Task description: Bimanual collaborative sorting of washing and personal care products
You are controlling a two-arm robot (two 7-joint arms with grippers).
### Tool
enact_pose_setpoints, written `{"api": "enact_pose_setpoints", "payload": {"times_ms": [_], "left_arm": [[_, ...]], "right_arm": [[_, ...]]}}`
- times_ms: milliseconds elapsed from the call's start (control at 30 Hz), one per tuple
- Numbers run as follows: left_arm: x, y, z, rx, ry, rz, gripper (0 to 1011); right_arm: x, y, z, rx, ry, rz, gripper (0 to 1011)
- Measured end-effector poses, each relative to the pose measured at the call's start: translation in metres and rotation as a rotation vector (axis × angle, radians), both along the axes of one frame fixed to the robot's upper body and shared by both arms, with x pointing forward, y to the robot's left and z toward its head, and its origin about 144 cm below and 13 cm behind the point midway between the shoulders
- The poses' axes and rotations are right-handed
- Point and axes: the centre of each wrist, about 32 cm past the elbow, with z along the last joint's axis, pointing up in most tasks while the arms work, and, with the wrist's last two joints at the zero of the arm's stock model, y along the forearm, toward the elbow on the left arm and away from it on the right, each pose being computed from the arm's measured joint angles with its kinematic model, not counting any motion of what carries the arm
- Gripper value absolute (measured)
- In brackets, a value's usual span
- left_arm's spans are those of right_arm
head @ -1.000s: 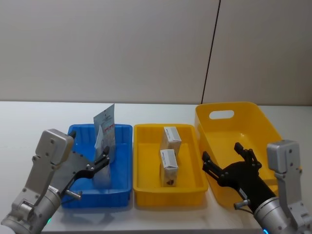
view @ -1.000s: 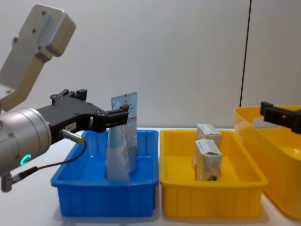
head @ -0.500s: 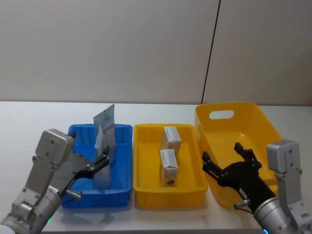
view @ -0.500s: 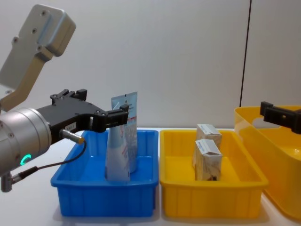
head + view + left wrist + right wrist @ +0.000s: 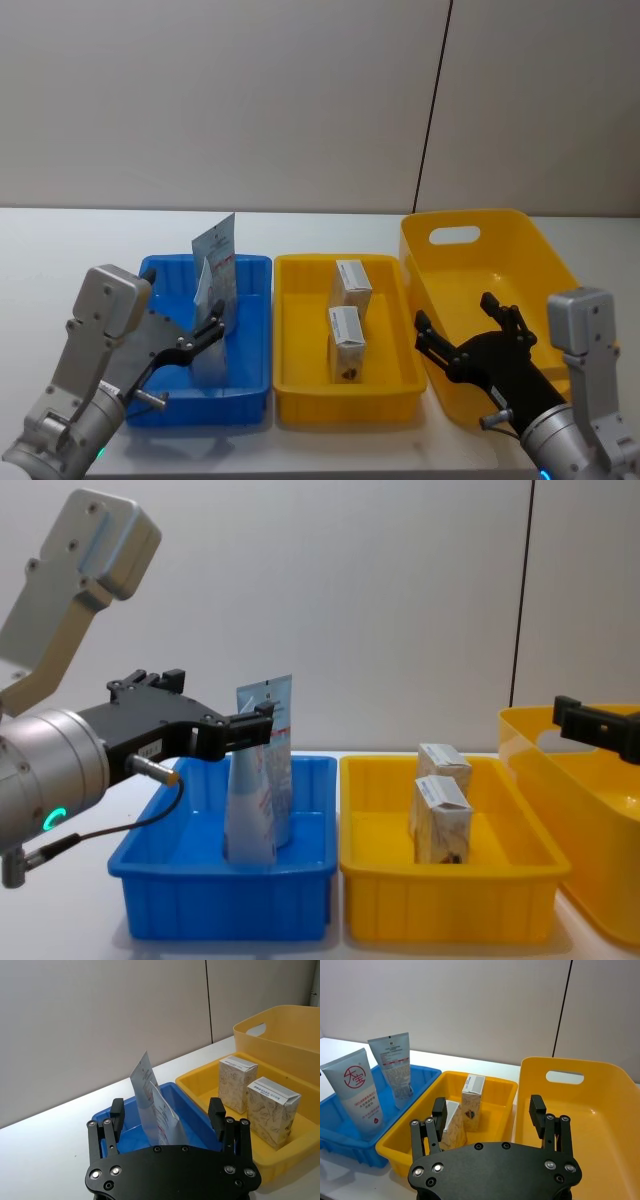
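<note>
Blue tray (image 5: 250,392) on worktop (image 5: 60,240) holds two tubes (image 5: 215,268) upright; left tool (image 5: 166,1107) released, fingers spread, just beside tubes. Middle yellow tray (image 5: 300,400): two cartons (image 5: 347,340) standing. Right tool (image 5: 456,315) released, above deep yellow bin (image 5: 470,220), near-left corner.

Right hand (image 5: 595,727) cut off at chest view's rt edge (tubes (image 5: 252,800): print illegible).

Two soft plastic squeeze tubes (image 5: 361,1095) are coloured pale blue and white; a red circular mark and red print are borne by the nearer one. Two small rectangular cartons (image 5: 238,1084) are patterned with faint cream foliage, topped in white and stamped with a dark emblem. A shallow plastic tray (image 5: 200,408) is coloured blue, its neighbouring tray (image 5: 345,405) yellow, and the deep handled plastic bin (image 5: 515,235) likewise yellow. The left gripper (image 5: 166,1107) and right gripper (image 5: 487,1105) are finished in black.
</note>
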Motion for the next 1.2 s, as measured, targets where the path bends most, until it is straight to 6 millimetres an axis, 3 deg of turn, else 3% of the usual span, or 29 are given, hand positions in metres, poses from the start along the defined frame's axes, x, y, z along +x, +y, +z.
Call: {"api": "enact_pose_setpoints", "payload": {"times_ms": [667, 1200], "left_arm": [[0.0, 0.0, 0.0, 0.0, 0.0, 0.0, 1001], [0.0, 0.0, 0.0, 0.0, 0.0, 0.0, 1001]], "right_arm": [[0.002, 0.001, 0.001, -0.001, 0.004, 0.001, 1002], [0.023, 0.012, 0.02, -0.033, 0.153, 0.029, 1002]]}}
